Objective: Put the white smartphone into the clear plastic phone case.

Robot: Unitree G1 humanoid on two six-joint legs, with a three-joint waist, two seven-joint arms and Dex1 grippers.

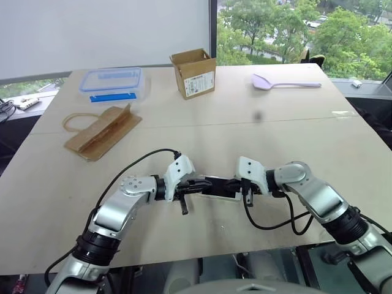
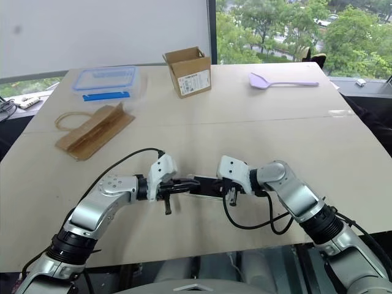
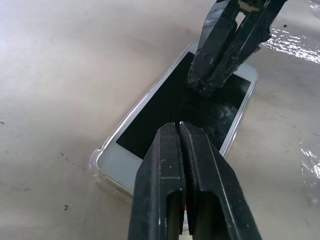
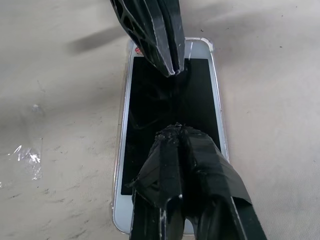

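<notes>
The white smartphone (image 3: pixel 165 115), black screen up, lies flat on the table between my two hands. The clear plastic phone case (image 3: pixel 95 166) shows as a thin transparent rim around its corners and edges (image 4: pixel 213 46). I cannot tell whether the phone is fully seated in it. My left gripper (image 1: pixel 201 184) is shut, its tips over one end of the screen (image 3: pixel 180 125). My right gripper (image 1: pixel 231 184) is shut too, its taped tips resting on the screen from the opposite end (image 4: pixel 177 131). Neither grips anything.
At the far side stand an open cardboard box (image 1: pixel 194 73) and a clear box with a blue-rimmed lid (image 1: pixel 113 84). There is also a purple spoon (image 1: pixel 282 82) and a brown paper bag (image 1: pixel 101 131). Scraps of clear film (image 4: pixel 27 155) lie beside the phone. The table's front edge (image 1: pixel 202 254) is close.
</notes>
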